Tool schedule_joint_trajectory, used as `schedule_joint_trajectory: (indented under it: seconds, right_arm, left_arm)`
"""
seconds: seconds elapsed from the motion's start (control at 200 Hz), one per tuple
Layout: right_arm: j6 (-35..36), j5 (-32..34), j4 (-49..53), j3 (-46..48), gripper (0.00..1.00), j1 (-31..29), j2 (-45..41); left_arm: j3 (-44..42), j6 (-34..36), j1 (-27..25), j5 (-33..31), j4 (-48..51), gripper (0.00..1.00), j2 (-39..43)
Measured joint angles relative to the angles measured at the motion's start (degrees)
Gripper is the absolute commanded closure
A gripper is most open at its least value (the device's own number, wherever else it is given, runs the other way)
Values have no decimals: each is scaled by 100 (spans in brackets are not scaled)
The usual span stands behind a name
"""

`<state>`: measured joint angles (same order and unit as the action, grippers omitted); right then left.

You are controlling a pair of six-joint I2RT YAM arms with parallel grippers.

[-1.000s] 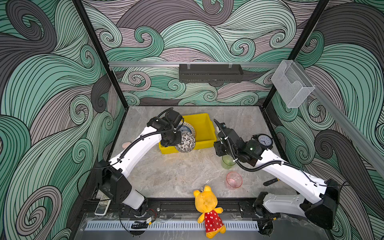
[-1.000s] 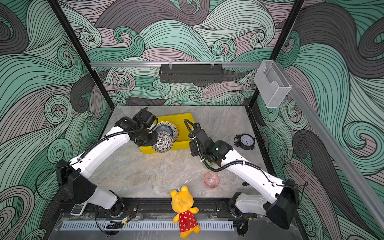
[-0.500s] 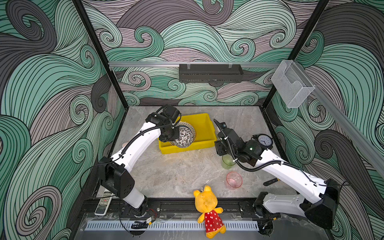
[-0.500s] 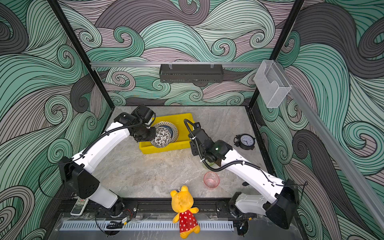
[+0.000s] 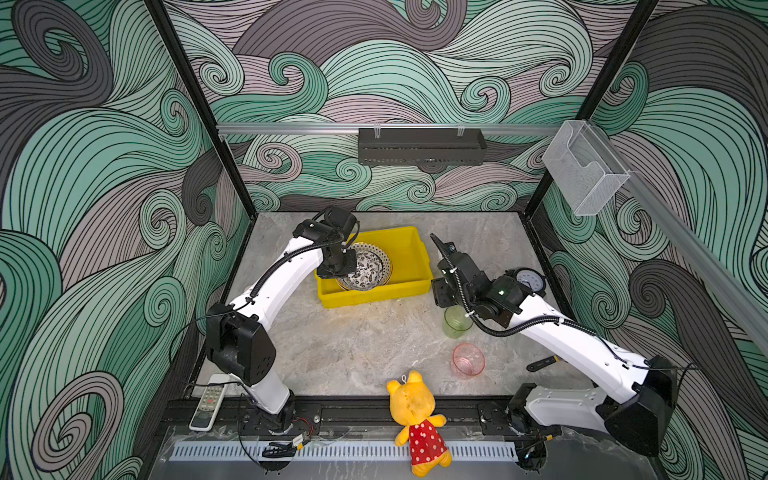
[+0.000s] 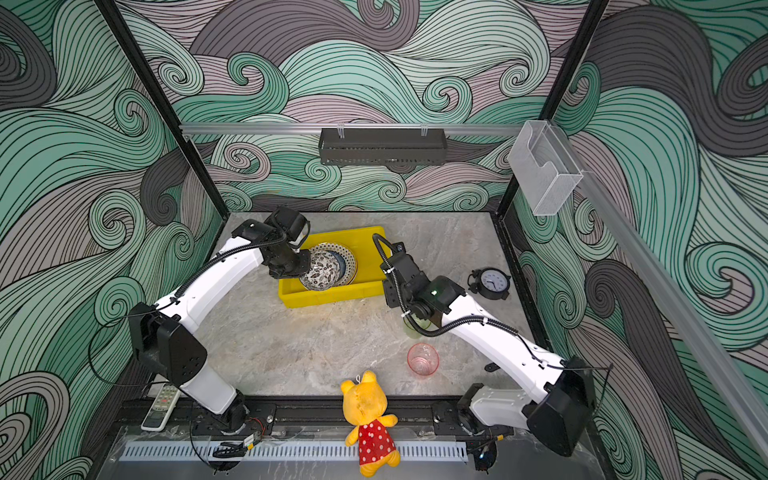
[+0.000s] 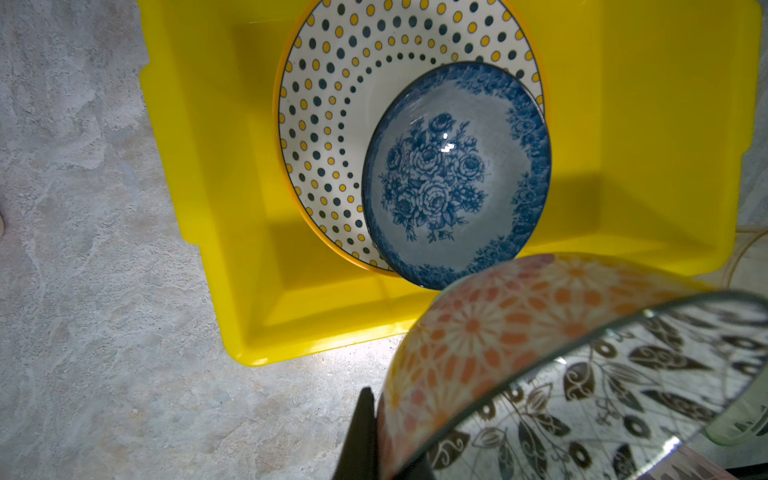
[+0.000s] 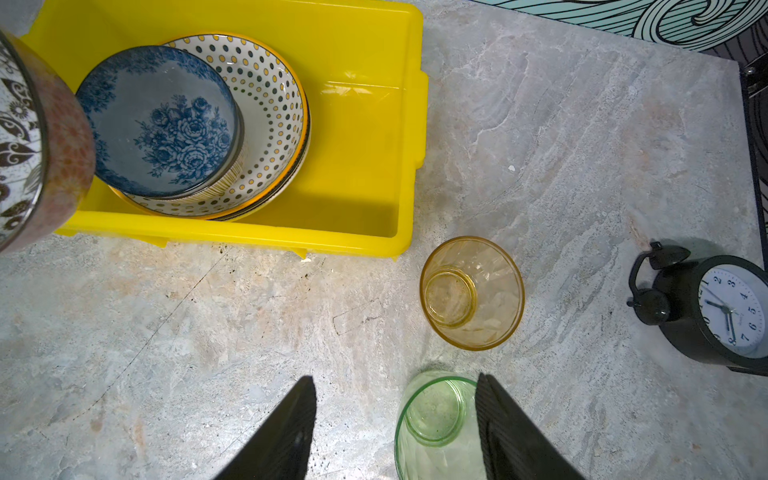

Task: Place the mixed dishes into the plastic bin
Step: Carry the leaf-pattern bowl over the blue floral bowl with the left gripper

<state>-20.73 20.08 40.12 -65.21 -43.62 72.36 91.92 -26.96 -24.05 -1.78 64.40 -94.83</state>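
Left tool (image 5: 337, 266) pinches the rim of the leafy bowl (image 5: 368, 270), holding it tilted over the yellow bin (image 5: 409, 286), where the dotted plate (image 8: 270, 83) and blue floral bowl (image 8: 162, 120) already sit stacked. Right tool (image 8: 395, 419) hangs spread over the green cup (image 8: 436, 411), not gripping. Amber cup (image 8: 471, 293) and pink cup (image 5: 468, 359) wait on the tabletop (image 8: 208, 332). Roughly halfway, I'd say.

The bin (image 7: 623, 124) is bright yellow. The plate (image 7: 332, 104) is white, ringed with yellow and dark-blue dots. The floral bowl (image 7: 449, 174) is grey-blue with blue roses; the leaf bowl (image 7: 519, 332) has black leaves inside, orange petals outside. Around the bin's 4 o'clock: amber cup (image 8: 471, 293), green cup (image 8: 432, 415), pink cup (image 5: 468, 359).
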Motion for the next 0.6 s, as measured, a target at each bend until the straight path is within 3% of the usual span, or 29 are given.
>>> schedule_joint_trajectory:
  seconds: [0.6]
  right_arm:
    - [-81,-348,0,0,37,282,109]
  left_arm:
    - [708,46,190,98,37,100,-754]
